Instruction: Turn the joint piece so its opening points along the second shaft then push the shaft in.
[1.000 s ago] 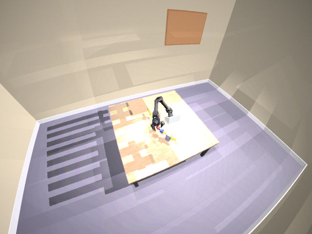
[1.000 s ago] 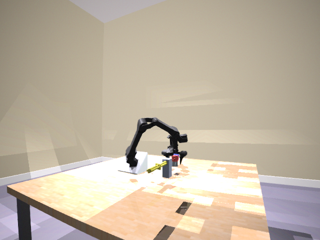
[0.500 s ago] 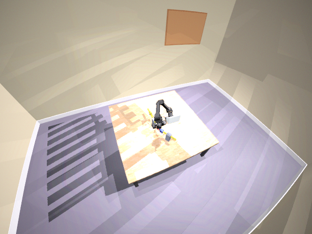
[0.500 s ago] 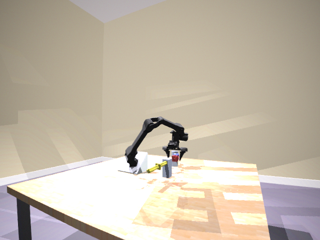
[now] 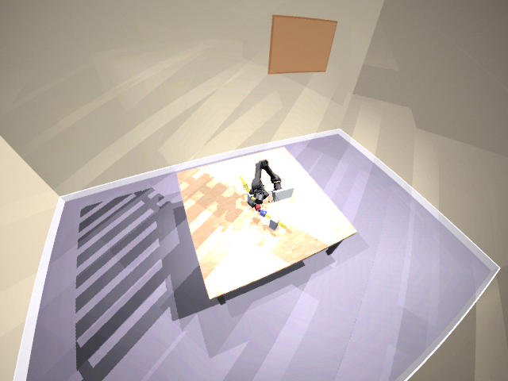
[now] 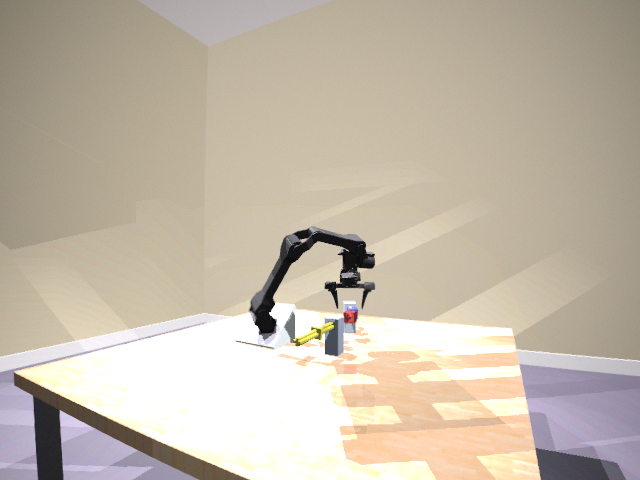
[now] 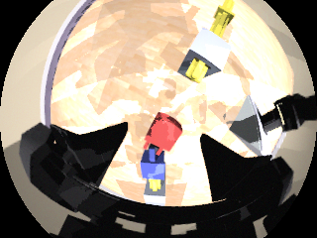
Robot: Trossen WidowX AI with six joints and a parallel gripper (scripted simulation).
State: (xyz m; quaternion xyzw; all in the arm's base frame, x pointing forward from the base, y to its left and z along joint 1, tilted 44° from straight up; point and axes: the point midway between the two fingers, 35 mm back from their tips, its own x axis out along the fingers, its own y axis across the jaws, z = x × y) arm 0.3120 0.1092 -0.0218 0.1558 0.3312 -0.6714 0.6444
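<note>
- Pale beige walls surround a lilac floor (image 5: pixel 286 328) (image 6: pixel 568 408), and an orange-brown board (image 5: pixel 302 44) hangs on one wall.
- Bright patches and shadow cross the wooden worktop (image 5: pixel 229 262) (image 6: pixel 258 392) (image 7: pixel 114 50).
- From its light grey wedge-shaped stand (image 5: pixel 282 194) (image 6: pixel 284 315) (image 7: pixel 246 124), the black arm (image 5: pixel 258 176) (image 6: pixel 279 276) reaches up and over, its wrist pointing down.
- The end effector (image 5: pixel 258 198) (image 6: pixel 349 307) (image 7: pixel 165 131) is spread wide, with nothing in its grasp; in the exterior view its fingertips hang above the red piece.
- The red joint piece (image 5: pixel 257 207) (image 6: pixel 350 316) (image 7: pixel 164 133) sits on the end of the blue part (image 5: pixel 263 213) (image 6: pixel 353 308) (image 7: pixel 153 170), turned at a slant to it. In the wrist view it leans towards the second shaft's side; whether its opening lines up exactly cannot be told.
- Behind the blue part, the first yellow shaft (image 5: pixel 282 225) (image 7: pixel 155 184) runs through its grey block (image 5: pixel 274 224) (image 6: pixel 349 327) (image 7: pixel 155 198).
- The second yellow shaft (image 5: pixel 244 182) (image 6: pixel 313 334) (image 7: pixel 222 22) passes through the other block (image 6: pixel 333 335) (image 7: pixel 212 46). Its near end shows at the block's face, apart from the red piece, with a stretch of worktop between them.
</note>
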